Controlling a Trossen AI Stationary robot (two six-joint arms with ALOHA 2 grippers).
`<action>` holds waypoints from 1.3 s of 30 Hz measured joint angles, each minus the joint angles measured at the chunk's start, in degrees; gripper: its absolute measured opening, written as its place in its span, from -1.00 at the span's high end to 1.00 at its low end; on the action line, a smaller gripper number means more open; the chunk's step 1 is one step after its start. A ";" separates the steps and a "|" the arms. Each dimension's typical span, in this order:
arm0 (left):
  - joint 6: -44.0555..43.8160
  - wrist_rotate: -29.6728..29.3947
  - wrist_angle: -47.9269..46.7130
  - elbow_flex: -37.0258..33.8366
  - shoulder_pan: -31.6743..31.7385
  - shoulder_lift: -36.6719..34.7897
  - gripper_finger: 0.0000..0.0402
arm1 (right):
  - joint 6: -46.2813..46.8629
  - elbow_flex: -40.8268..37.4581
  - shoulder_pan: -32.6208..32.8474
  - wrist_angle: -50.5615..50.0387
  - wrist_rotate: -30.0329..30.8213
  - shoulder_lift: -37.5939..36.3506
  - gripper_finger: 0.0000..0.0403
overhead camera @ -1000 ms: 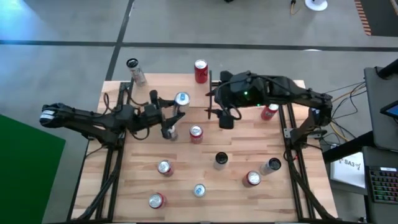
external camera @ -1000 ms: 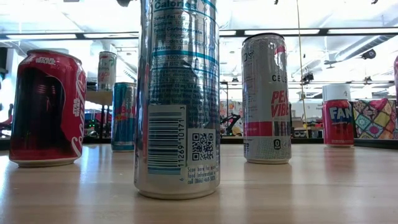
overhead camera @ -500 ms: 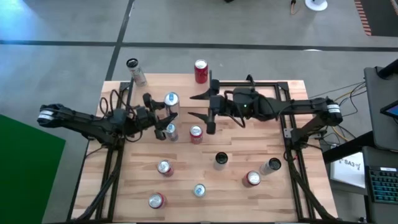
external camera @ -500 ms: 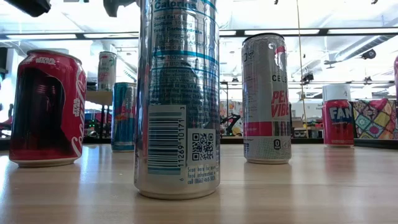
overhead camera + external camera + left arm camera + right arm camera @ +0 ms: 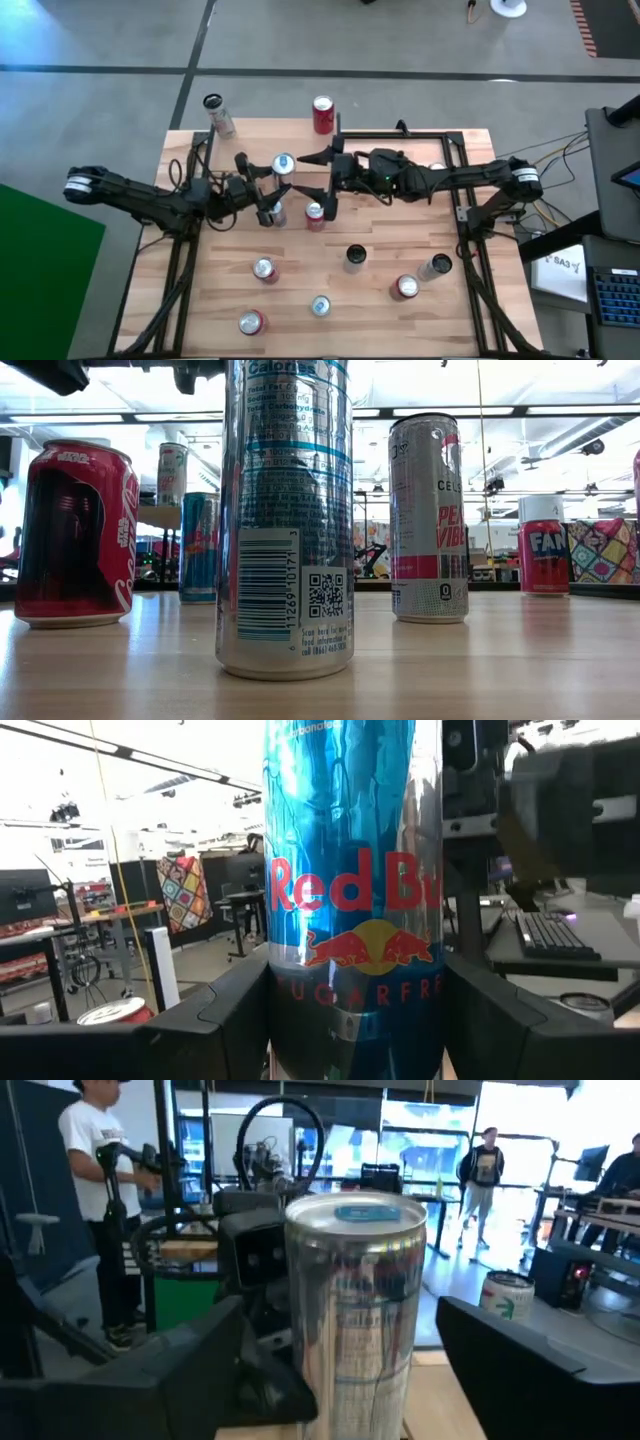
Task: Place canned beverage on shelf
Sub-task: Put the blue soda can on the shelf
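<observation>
A blue and silver Red Bull can (image 5: 350,890) stands upright in my left gripper (image 5: 262,190), lifted over the table's middle left; its top (image 5: 283,163) shows in the high view. My right gripper (image 5: 312,175) reaches level from the table's right and is open. Its fingertips are just short of the can's upper part (image 5: 355,1280), with the can ahead of the open jaw. The shelf (image 5: 400,133), light wood in a black frame, stands at the table's far right under my right arm. My left gripper pinches the lower part of the can's body (image 5: 350,1020) between its two fingers (image 5: 225,1015), one on each side. The fingers come about level from the table's left. The can is upright and lifted clear of the table.
Several cans stand on the table: a red one (image 5: 315,213) just under the grippers, others toward the near edge (image 5: 264,268) (image 5: 405,288), and two at the far edge (image 5: 323,115) (image 5: 218,115). People (image 5: 100,1180) stand in the room beyond the table.
My right gripper has sunk and gone toward the table's left, away from the shelf. It has tipped from pointing down to about level and now has its open fingers just short of the can that my left gripper holds.
</observation>
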 joint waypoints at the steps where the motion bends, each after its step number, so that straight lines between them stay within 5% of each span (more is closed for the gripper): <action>1: -0.04 0.00 0.24 -0.02 -0.02 0.06 -0.08 | 0.08 0.29 -0.01 -0.02 0.12 0.33 -0.64; 20: -1.79 0.15 1.69 -0.01 -0.03 1.09 -0.10 | -0.63 6.92 -2.01 1.42 -0.16 7.72 -0.74; 24: -1.99 0.09 1.53 0.00 -0.04 1.09 -0.13 | -0.91 6.91 -2.01 2.11 -0.21 8.02 -0.59; 31: -2.03 0.20 1.93 0.09 -0.04 1.03 -0.38 | -0.57 6.84 -2.09 1.69 -2.03 8.02 -0.03; 39: -3.54 0.26 -0.52 0.11 -0.16 -0.33 -0.52 | 0.00 6.82 -2.87 -0.12 -2.88 7.43 -0.01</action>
